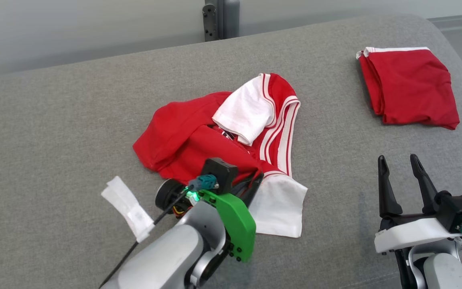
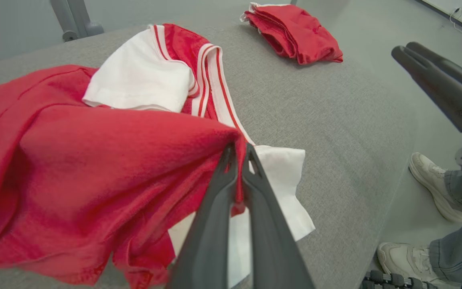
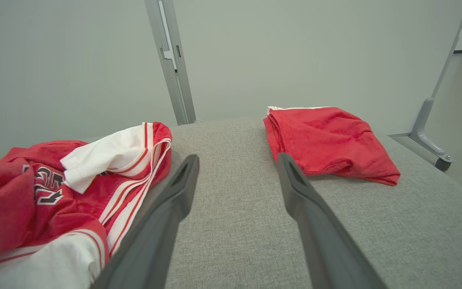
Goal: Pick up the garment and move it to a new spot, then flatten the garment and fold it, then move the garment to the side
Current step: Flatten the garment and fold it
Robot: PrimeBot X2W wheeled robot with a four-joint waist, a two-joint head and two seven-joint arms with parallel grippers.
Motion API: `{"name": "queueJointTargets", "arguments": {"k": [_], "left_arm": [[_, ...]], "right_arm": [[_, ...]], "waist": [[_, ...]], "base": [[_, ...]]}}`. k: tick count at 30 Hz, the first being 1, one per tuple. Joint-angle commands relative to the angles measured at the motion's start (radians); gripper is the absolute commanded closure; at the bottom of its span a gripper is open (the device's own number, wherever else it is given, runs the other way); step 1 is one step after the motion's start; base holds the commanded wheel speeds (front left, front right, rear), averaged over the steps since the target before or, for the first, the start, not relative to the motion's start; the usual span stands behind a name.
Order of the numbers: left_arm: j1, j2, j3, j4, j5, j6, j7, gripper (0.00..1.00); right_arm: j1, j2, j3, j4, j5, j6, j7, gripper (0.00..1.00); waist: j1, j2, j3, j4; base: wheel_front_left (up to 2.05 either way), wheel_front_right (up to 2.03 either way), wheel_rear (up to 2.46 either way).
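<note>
Left wrist view tells the story: the left gripper (image 2: 239, 150) is pinched tight on a fold of red fabric from the garment (image 2: 94, 160), a red top with white sleeves and striped trim. The garment lies in a crumpled heap around the middle of the grey tabletop (image 1: 74, 120), a bit toward the near edge. 1 white sleeve is flopped on top and another is spread flat on the near side.

The right gripper (image 1: 398, 160) sits by the near right corner with its 2 fingers spread wide, holding nothing, well apart from the heap. A second red garment (image 1: 409, 90) lies folded by the far right corner, so that 1 looks finished to me.

Progress-wise I'd say we're at the very start: grip made, lift just begun. Carrying it to a new spot, flattening, folding and shifting it aside all look left to do. Bunched cloth like this will probably drag and unroll once it's lifted.
</note>
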Motion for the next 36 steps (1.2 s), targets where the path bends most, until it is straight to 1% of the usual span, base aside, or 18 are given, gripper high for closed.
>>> {"name": "queueJointTargets", "arguments": {"k": [1,3,4,5,6,8,10,12,14,17,21,23,24,26,28,30,36], "left_arm": [[-0.029,-0.022,-0.010,0.046,0.027,-0.011,-0.036,1.00],[-0.036,-0.055,-0.024,0.135,0.043,-0.027,-0.085,1.00],[-0.041,-0.065,-0.033,0.172,0.055,-0.035,-0.103,0.93],[-0.046,-0.075,-0.035,0.212,0.061,-0.040,-0.122,0.54],[-0.046,-0.087,-0.032,0.242,0.058,-0.045,-0.139,0.00],[-0.042,-0.098,-0.024,0.280,0.047,-0.057,-0.170,0.00],[-0.031,-0.095,-0.007,0.285,0.033,-0.063,-0.201,0.00],[-0.017,-0.075,0.005,0.264,0.025,-0.069,-0.225,0.00],[-0.002,-0.041,0.014,0.212,0.033,-0.062,-0.247,0.00],[0.056,0.020,0.039,0.089,0.013,-0.026,-0.251,0.00],[0.160,0.128,0.094,-0.086,-0.046,0.045,-0.206,0.00],[0.213,0.159,0.119,-0.139,-0.083,0.073,-0.186,0.00],[0.230,0.170,0.126,-0.151,-0.098,0.081,-0.176,0.00],[0.261,0.176,0.136,-0.157,-0.132,0.087,-0.161,0.00],[0.270,0.171,0.129,-0.141,-0.149,0.081,-0.150,0.00],[0.278,0.139,0.129,-0.126,-0.177,0.066,-0.151,0.00],[0.221,0.084,0.114,-0.051,-0.175,0.045,-0.146,0.00]], "right_arm": [[-0.013,-0.002,0.000,-0.002,-0.006,0.000,-0.003,0.00],[-0.019,-0.002,0.003,0.001,-0.001,0.000,-0.003,0.00],[-0.019,-0.002,0.004,0.002,0.001,0.000,-0.003,0.00],[-0.020,-0.002,0.006,0.003,0.002,0.000,-0.003,0.00],[-0.022,-0.002,0.005,0.004,0.005,0.000,-0.003,0.00],[-0.019,-0.002,-0.007,0.002,0.006,0.000,-0.003,0.00],[-0.009,-0.002,-0.019,0.001,0.001,0.000,-0.003,0.00],[0.002,-0.001,-0.032,0.000,-0.005,0.000,-0.003,0.00],[0.009,-0.002,-0.046,0.000,-0.010,0.000,-0.003,0.00],[0.014,-0.001,-0.054,-0.005,-0.008,0.000,-0.003,0.00],[0.020,-0.002,-0.053,-0.009,-0.008,0.000,-0.003,0.00],[0.021,-0.002,-0.051,-0.012,-0.010,0.000,-0.003,0.00],[0.020,-0.001,-0.048,-0.012,-0.012,0.000,-0.003,0.00],[0.016,-0.002,-0.044,-0.012,-0.016,0.000,-0.003,0.00],[0.008,-0.002,-0.041,-0.013,-0.017,0.000,-0.003,0.00],[-0.001,-0.002,-0.038,-0.013,-0.018,0.000,-0.003,0.00],[-0.015,-0.002,-0.034,-0.018,-0.026,0.000,-0.003,0.00]], "waist": [[0.0000,0.0000,0.035,-0.029],[0.0000,0.0000,0.050,-0.041],[0.0000,0.0000,0.054,-0.045],[0.0000,0.0000,0.060,-0.049],[0.0000,0.0000,0.063,-0.052],[0.0000,0.0000,0.064,-0.051],[0.0000,0.0000,0.060,-0.044],[0.0000,0.0000,0.052,-0.033],[0.0000,0.0000,0.039,-0.018],[0.0000,0.0000,0.018,0.002],[0.0000,0.0000,0.006,0.024],[0.0000,0.0000,0.009,0.035],[0.0000,0.0000,0.011,0.038],[0.0000,0.0000,0.017,0.044],[0.0000,0.0000,0.025,0.046],[0.0000,0.0000,0.031,0.045],[0.0000,0.0000,0.054,0.031]], "base": [[0.00,0.00,0.00],[0.00,0.00,0.00],[0.00,0.00,0.00],[0.00,0.00,0.00],[0.00,0.00,0.00],[0.00,0.00,0.00],[0.00,0.00,0.00],[0.00,0.00,0.00],[0.00,0.00,0.00],[0.00,0.00,0.00],[0.00,0.00,0.00],[0.00,0.00,0.00],[0.00,0.00,0.00],[0.00,0.00,0.00],[0.00,0.00,0.00],[0.00,0.00,0.00],[0.00,0.00,0.00]]}}
